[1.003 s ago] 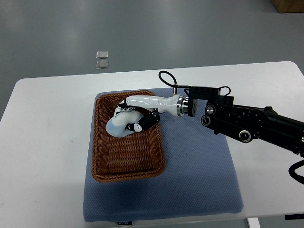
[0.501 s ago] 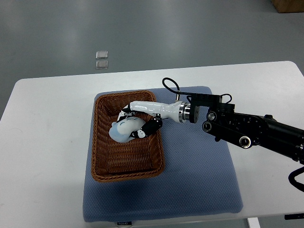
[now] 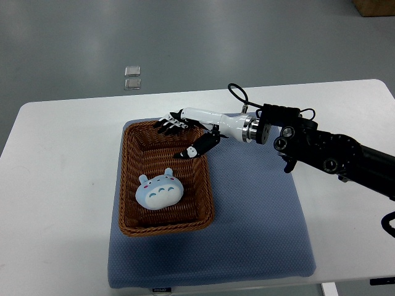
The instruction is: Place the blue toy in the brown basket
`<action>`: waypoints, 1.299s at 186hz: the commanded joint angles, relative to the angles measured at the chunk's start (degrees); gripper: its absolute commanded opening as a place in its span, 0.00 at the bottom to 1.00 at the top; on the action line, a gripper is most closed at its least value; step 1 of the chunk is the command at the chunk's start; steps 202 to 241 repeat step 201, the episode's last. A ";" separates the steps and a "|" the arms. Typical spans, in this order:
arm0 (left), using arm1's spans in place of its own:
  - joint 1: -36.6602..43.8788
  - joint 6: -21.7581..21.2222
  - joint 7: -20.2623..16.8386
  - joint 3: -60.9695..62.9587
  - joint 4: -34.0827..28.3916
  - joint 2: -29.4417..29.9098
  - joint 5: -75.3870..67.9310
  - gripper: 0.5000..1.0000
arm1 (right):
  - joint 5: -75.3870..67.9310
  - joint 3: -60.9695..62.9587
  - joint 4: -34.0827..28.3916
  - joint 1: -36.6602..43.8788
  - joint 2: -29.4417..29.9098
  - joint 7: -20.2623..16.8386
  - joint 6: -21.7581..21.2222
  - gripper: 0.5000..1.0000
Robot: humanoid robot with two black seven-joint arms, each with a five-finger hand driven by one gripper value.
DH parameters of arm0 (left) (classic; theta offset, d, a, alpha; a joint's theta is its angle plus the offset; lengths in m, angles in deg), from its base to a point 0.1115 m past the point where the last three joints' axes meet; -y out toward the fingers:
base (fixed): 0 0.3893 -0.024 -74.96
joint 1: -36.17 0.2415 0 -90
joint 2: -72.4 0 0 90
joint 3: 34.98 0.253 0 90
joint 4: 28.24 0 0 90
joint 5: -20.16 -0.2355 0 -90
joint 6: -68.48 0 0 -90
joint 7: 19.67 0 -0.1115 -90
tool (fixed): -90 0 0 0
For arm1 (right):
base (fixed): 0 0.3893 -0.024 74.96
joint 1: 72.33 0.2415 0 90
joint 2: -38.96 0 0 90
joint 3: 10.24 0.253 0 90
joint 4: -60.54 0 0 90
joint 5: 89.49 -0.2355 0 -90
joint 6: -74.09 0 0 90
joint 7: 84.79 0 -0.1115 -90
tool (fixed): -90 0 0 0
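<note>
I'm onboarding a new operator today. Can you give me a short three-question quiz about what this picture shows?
1. True or false: the blue toy lies inside the brown basket.
2. The right hand is: A) gripping the toy, B) open above the basket's far end, C) flat on the table.
3. What does the basket sit on?

Key: 1 true. 2 B. 3 the blue mat.

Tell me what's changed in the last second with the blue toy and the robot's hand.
The right hand let go of the blue toy, which now lies face up on the floor of the brown basket, nearer the camera than where it was held. The hand has opened and pulled back toward the basket's far right corner. The basket, blue mat and table stayed put.
</note>
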 commanded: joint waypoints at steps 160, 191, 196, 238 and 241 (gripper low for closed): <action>0.02 0.02 -0.04 0.00 0.00 0.00 0.00 1.00 | -65.66 -0.29 16.02 -1.80 -6.17 -13.89 -2.45 0.83; 0.02 0.02 -0.04 0.00 0.00 0.00 0.00 1.00 | -65.57 -0.56 16.37 -1.80 -6.34 -13.54 -2.10 0.83; 0.02 -0.07 0.05 0.00 0.00 0.00 0.00 1.00 | -65.57 -0.56 16.37 -1.80 -6.34 -13.54 -2.01 0.83; -0.07 0.02 0.05 0.00 0.00 0.00 0.00 1.00 | -65.57 -0.56 16.37 -1.80 -6.34 -13.45 -2.01 0.83; -0.07 0.02 0.05 0.00 0.00 0.00 0.00 1.00 | -65.57 -0.56 16.37 -1.80 -6.34 -13.45 -2.01 0.83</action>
